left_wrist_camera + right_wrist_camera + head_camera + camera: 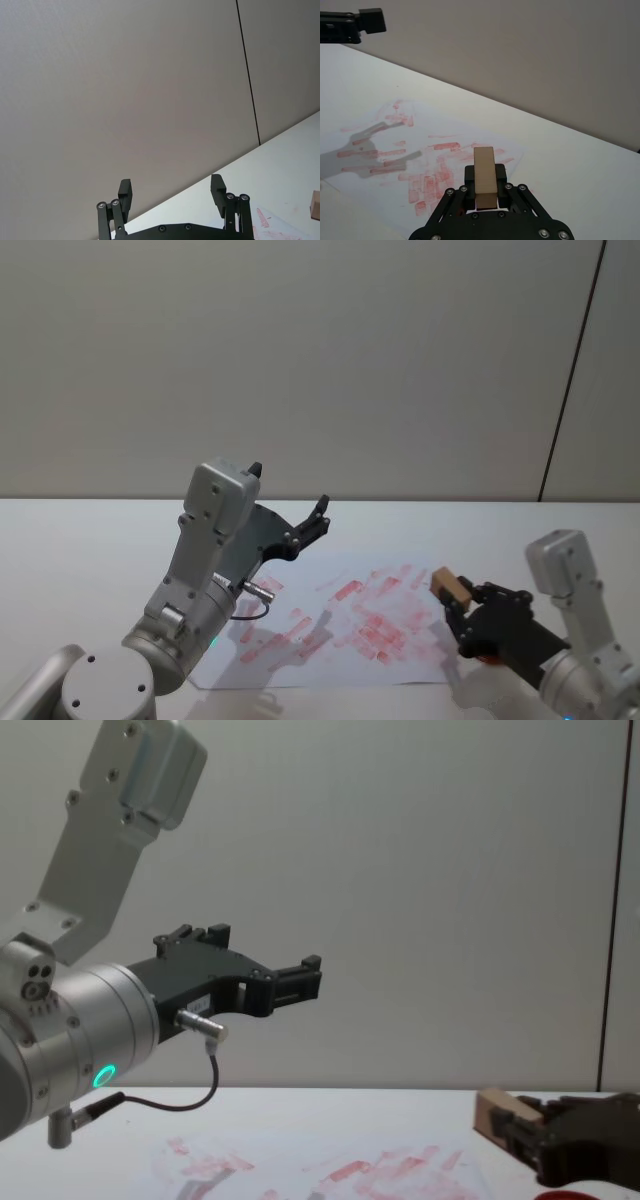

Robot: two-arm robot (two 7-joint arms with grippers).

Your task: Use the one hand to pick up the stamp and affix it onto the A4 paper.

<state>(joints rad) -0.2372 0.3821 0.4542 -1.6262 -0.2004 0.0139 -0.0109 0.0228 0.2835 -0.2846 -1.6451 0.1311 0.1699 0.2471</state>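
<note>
The stamp [450,587], a small tan wooden block, is gripped between the black fingers of my right gripper [453,600], which is shut on it. It hangs just above the right edge of the A4 paper [335,625], a white sheet smeared with red marks. The right wrist view shows the stamp [484,165] standing upright in the gripper [485,187] with the paper [415,150] ahead of it. From the chest, the stamp [496,1111] sits a little above the table. My left gripper [290,490] is raised over the paper's far left part, open [171,192] and holding nothing.
The white table [80,540] runs back to a plain grey wall [320,360]. The big left arm [205,570] casts a shadow across the paper's left half. A red ink pad lies to the right of the paper.
</note>
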